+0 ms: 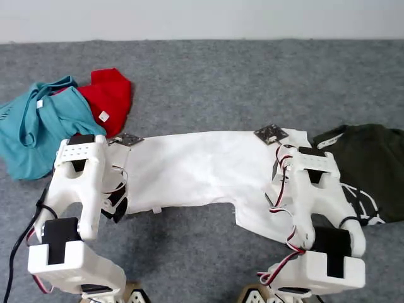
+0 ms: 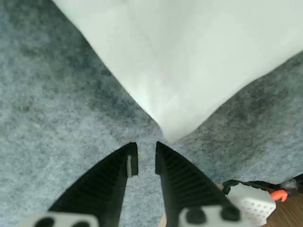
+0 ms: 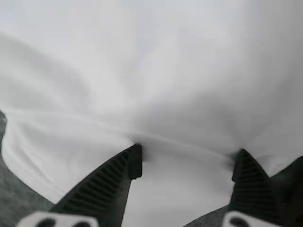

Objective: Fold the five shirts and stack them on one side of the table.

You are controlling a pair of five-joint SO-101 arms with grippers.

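**Risk: left claw misses the corner, fold goes skewed**

- Left claw [image 2: 147,158]: fingers nearly together with a thin gap and nothing in it. It sits over bare tabletop [image 2: 42,94], with a corner of the white shirt [image 2: 189,61] just ahead of the tips and not between them.
- Right claw [image 3: 188,156]: fingers wide apart, both tips down on white cloth, which spreads ahead of it and to both sides.
- Likely failure 1: if the left claw closes where it is, it grabs nothing. With only the right side lifting, the shirt would drag and twist.
- Likely failure 2: the right claw's wide span on flat cloth may bunch a ridge or pick up an extra layer, giving a lumpy fold.
- Dark shirt [image 1: 369,161] lies just beside the right claw's outer side, so a sideways pull could snag it.
- Teal shirt [image 1: 38,120] and red shirt [image 1: 110,95] are beyond the left claw, unfolded.
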